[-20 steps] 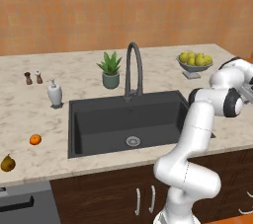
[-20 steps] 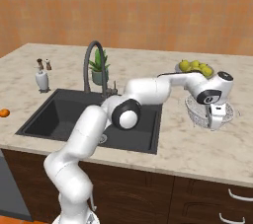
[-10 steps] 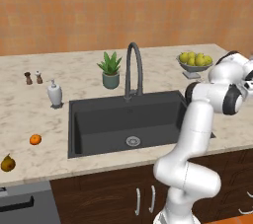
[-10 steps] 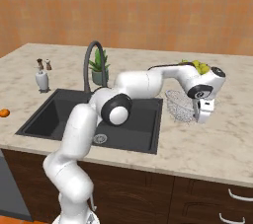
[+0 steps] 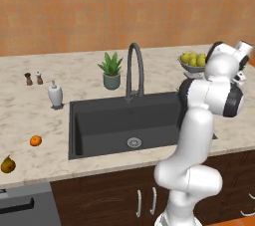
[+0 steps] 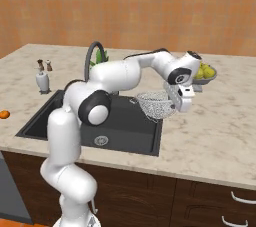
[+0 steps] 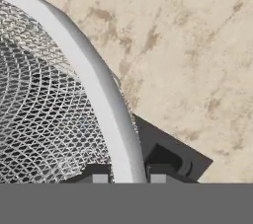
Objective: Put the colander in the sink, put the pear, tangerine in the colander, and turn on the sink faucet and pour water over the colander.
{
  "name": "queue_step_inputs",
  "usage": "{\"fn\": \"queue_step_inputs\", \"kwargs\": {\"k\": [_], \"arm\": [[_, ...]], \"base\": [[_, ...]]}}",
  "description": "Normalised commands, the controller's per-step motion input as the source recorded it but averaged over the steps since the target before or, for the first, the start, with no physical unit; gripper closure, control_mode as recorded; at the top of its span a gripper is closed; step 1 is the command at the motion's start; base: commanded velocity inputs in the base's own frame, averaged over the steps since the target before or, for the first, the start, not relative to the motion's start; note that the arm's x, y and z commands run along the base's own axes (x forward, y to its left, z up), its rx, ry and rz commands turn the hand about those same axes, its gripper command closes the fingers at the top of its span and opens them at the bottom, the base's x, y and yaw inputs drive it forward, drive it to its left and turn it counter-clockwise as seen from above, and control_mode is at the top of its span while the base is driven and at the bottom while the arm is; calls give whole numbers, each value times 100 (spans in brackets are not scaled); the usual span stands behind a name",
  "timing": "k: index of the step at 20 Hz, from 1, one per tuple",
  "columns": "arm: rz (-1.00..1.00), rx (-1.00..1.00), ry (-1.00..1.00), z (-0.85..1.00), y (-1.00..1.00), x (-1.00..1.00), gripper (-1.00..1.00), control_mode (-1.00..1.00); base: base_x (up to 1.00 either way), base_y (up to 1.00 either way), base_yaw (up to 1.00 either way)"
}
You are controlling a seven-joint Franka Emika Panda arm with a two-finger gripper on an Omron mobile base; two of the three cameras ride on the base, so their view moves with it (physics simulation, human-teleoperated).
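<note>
Carrying the colander (image 6: 156, 105) now: I'm seeing it lifted off the table (image 6: 220, 136), where a second ago it was sitting near the right edge by the fruit bowl (image 6: 206, 74). My pincer (image 7: 128, 177) is clamped on its rim, one fingertip on each side. It's hanging tilted over the sink's (image 6: 125, 126) right edge, so step one is nearly done. I'm judging the basin as having open room to set it down; the faucet (image 6: 92, 56) is standing at the back edge, well apart. The tangerine (image 5: 35, 141) and pear (image 5: 7, 165) are waiting near the table's front-left edge, left of the sink.
</note>
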Motion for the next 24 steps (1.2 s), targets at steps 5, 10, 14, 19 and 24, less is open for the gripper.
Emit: {"fn": "queue_step_inputs", "kwargs": {"k": [5,10,14,19,24], "arm": [[53,3,12,5,84,-51,100,-100],[52,10,-3,-8,21,-88,100,-100],[34,13,-28,-23,31,-6,100,-100],[20,23,-29,0,36,33,100,-100],[26,25,11,-10,22,0,100,-100]], "base": [[0,0,0],[0,0,0],[0,0,0],[0,0,0],[0,0,0]]}}
